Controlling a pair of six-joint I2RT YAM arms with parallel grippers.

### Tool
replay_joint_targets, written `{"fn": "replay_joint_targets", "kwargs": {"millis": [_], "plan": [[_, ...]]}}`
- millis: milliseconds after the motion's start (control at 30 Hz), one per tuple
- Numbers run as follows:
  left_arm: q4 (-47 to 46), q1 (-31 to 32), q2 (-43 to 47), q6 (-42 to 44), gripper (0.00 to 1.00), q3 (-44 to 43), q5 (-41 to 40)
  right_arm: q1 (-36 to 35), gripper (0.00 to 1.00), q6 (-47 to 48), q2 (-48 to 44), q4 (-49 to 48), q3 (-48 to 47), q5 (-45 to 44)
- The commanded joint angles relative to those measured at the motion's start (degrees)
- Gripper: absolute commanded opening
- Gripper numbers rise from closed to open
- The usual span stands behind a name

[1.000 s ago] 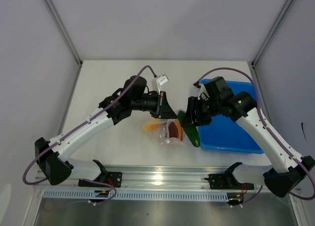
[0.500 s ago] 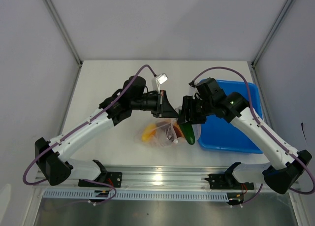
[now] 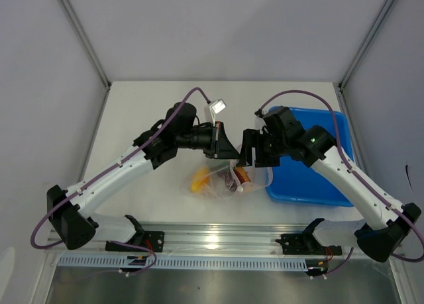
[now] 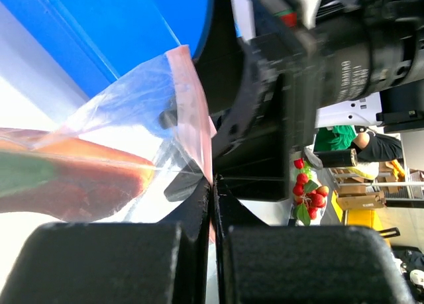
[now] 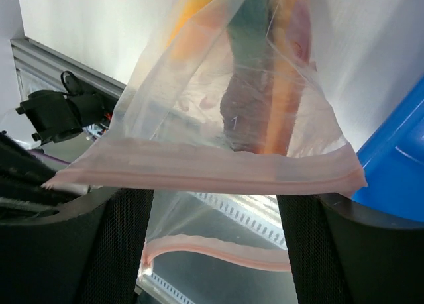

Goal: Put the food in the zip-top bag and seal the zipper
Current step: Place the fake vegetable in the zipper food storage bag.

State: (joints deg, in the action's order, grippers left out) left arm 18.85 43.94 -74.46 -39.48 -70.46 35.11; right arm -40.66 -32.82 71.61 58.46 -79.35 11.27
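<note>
While left fingers (image 4: pixel 106 264) pinch zipper (image 4: pixel 193 112), parted right fingers (image 5: pixel 126 238) flank bag (image 5: pixel 192 85) mouth.

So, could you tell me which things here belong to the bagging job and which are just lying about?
Job: zip-top bag, zipper, cucumber, yellow-orange piece, red-brown piece, left tool pinching the zipper, right tool open at the bag's mouth.
Lying about: blue tray.

Clear zip-top bag (image 5: pixel 199 99), pink zipper (image 5: pixel 218 168) unsealed, holds the food (image 5: pixel 255 26).
</note>
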Motion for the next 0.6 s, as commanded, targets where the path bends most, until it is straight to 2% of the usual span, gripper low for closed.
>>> {"fn": "replay_joint_targets", "kwargs": {"millis": [0, 200, 367, 567], "plan": [[0.1, -0.3, 2.4, 0.6, 0.00, -1.4, 0.0, -0.3, 0.74, 1.0, -2.9, 0.9, -3.4, -1.7], [2.0, -0.3, 2.6, 2.0, 0.00, -2.2, -1.2, -0.4, 0.72, 2.1, -6.1, 3.9, -6.2, -3.7], [3.6, -0.3, 2.8, 3.2, 0.01, -2.8, -2.5, -0.3, 0.70, 3.7, -9.0, 6.1, -8.4, -8.9], [5.1, -0.3, 3.3, 4.2, 0.01, -3.6, -3.1, -0.2, 0.60, 4.3, -10.2, 6.8, -5.0, -13.3]]}}
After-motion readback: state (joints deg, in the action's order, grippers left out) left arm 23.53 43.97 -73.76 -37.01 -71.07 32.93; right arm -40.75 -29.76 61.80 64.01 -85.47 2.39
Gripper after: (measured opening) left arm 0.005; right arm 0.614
